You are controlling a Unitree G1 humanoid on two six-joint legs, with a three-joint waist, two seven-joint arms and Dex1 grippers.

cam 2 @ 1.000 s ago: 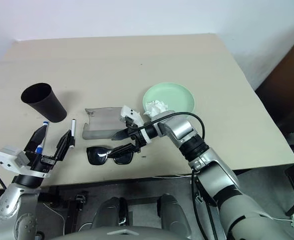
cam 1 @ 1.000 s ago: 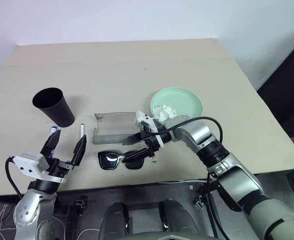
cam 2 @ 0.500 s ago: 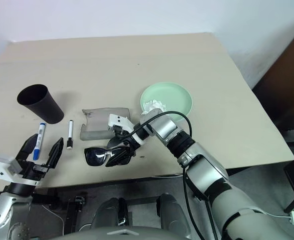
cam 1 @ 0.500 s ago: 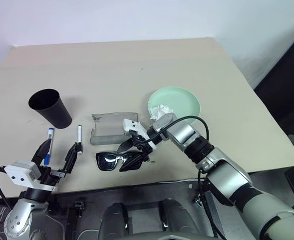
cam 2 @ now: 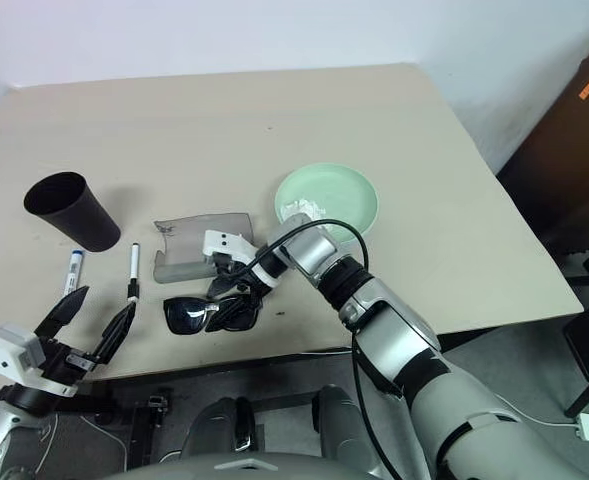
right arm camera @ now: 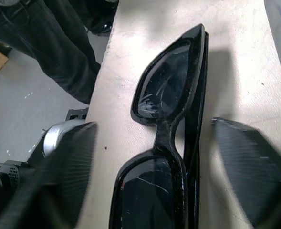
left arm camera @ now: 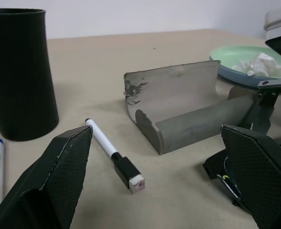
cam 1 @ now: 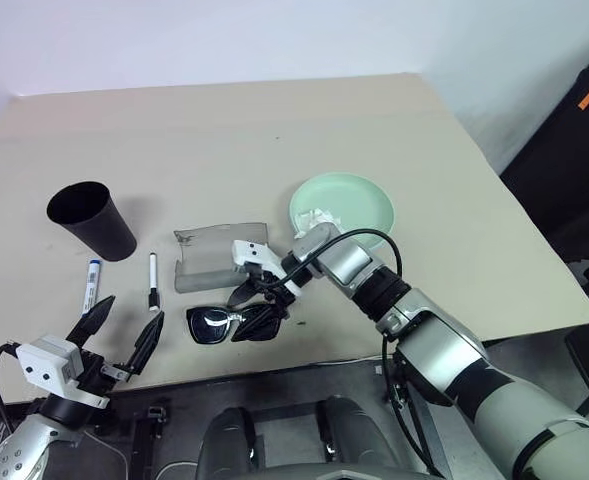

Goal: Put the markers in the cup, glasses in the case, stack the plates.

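R gripper [cam 1: 258, 308], fingers apart, straddles black-framed sunglasses [cam 1: 217, 323] nr beige table's [cam 1: 274, 140] front edge. L gripper [cam 1: 120, 333] spread wide over that edge, two markers just beyond.

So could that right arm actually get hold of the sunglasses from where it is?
Probably yes. The right gripper is down at the sunglasses, one finger on each side of the folded frame, with the jaws not yet closed on it. Nothing lies between them; the case sits just behind.

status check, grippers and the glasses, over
Right gripper straddling glasses, not clamped. Left gripper open, idle. Case open, nothing blocking.
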